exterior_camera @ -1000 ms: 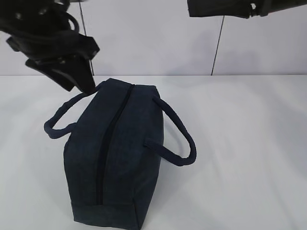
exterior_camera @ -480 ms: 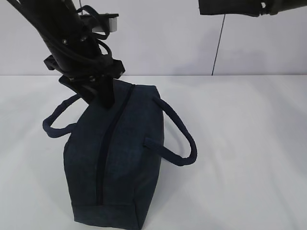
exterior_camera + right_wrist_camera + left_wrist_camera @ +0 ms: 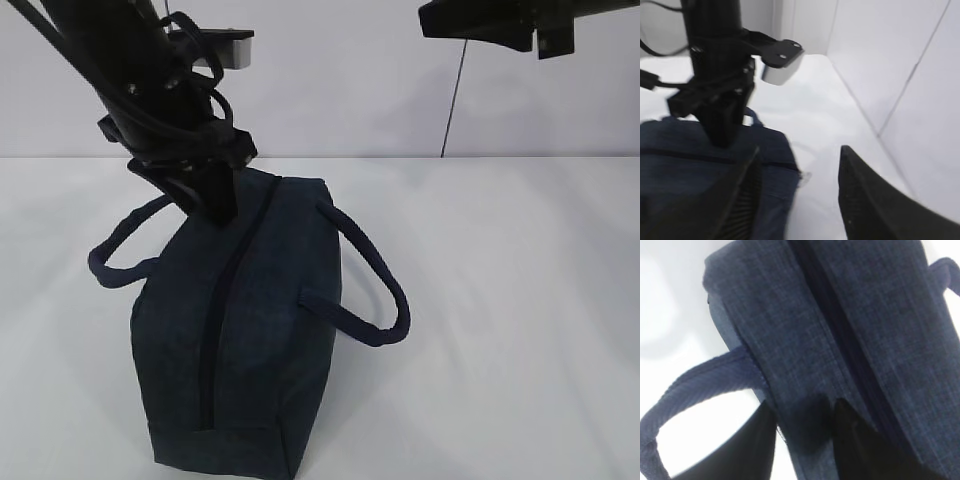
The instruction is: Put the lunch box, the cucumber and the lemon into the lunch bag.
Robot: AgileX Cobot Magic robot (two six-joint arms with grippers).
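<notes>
2 loop handles (image 3: 365, 280) flank the dark navy lunch bag (image 3: 245, 330), which stands on the white table (image 3: 520, 300) with its long zipper (image 3: 215, 330) running from near to far and looking closed. the left gripper (image 3: 212, 205) is lowered onto the far end of the bag, just left of the zipper; in the left wrist view its 2 dark fingers (image 3: 855, 440) sit parted with a strip of navy fabric between them, though whether they pinch it i cannot tell. the right gripper (image 3: 505, 22) hangs high at the far right, well apart from the bag, its fingers (image 3: 875, 200) spread wide and holding nothing.
</notes>
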